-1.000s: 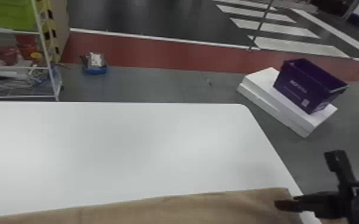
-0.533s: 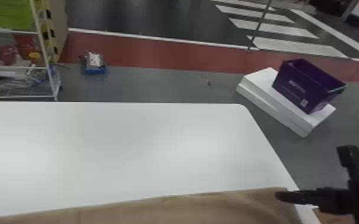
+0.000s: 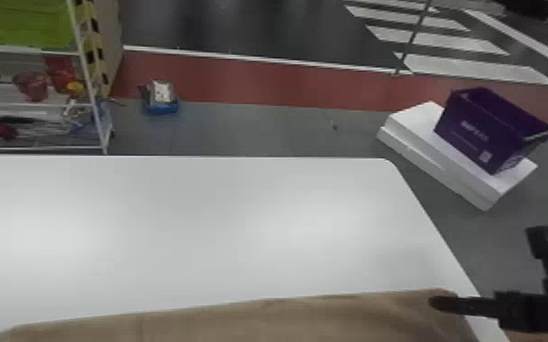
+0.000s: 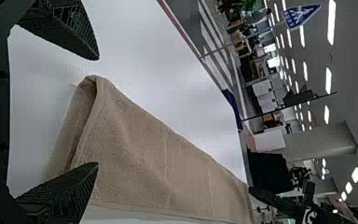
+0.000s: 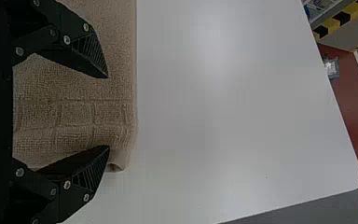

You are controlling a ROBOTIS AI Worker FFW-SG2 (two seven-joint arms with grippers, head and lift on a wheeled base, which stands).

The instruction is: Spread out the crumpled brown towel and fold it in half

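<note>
Left tool [image 4: 97, 111] and right tool [image 5: 107, 112] stand wide. Near the table's [image 3: 195, 227] right edge, square the right tool to the towel's [image 3: 241, 323] end before closing; keep layers aligned.

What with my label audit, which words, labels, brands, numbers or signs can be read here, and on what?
None reads clearly.
Purple bin: pale side print and square code, too blurred.
Blue overhead sign: white markings, too small.
Right arm: white mark, too blurred.
Pale package: dark marks, too small.
Brown towel: no print visible.
</note>
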